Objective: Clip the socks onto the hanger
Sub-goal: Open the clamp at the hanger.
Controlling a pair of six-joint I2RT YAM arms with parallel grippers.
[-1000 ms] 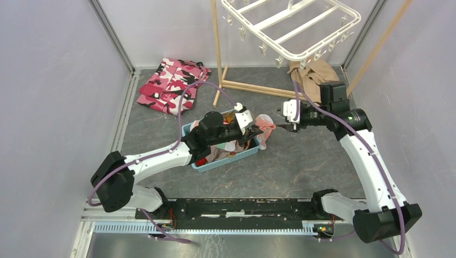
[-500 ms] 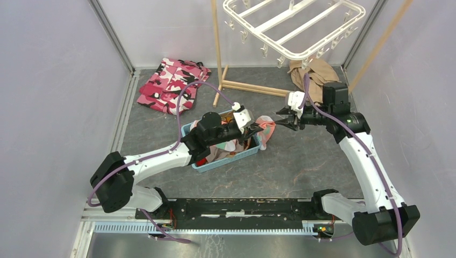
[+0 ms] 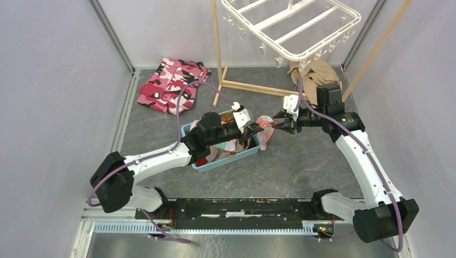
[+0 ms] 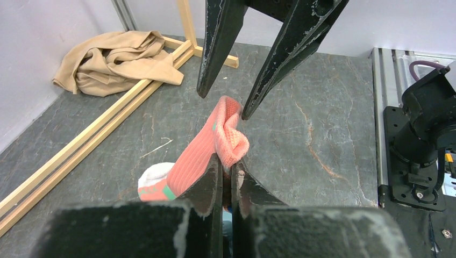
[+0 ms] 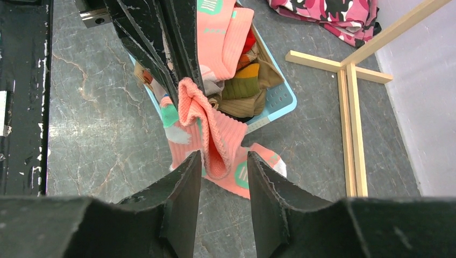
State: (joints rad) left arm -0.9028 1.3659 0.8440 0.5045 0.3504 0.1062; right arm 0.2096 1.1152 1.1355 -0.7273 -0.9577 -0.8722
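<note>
Salmon-pink sock held up between the two arms.
The left fingers (image 4: 215,172) are pinched shut on the salmon-pink sock (image 4: 200,156) at the right end of the blue basket (image 3: 236,158). The sock's folded end points at the right fingers (image 5: 191,166), which stand partly open astride it, perhaps just touching. The right arm is nearer the hanger (image 3: 290,24) overhead.

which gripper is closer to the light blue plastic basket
Left. The left gripper sits at the light blue plastic basket's right end, shut on a salmon-pink fabric sock; the right gripper is further right, off the basket, jaws open around that sock.
</note>
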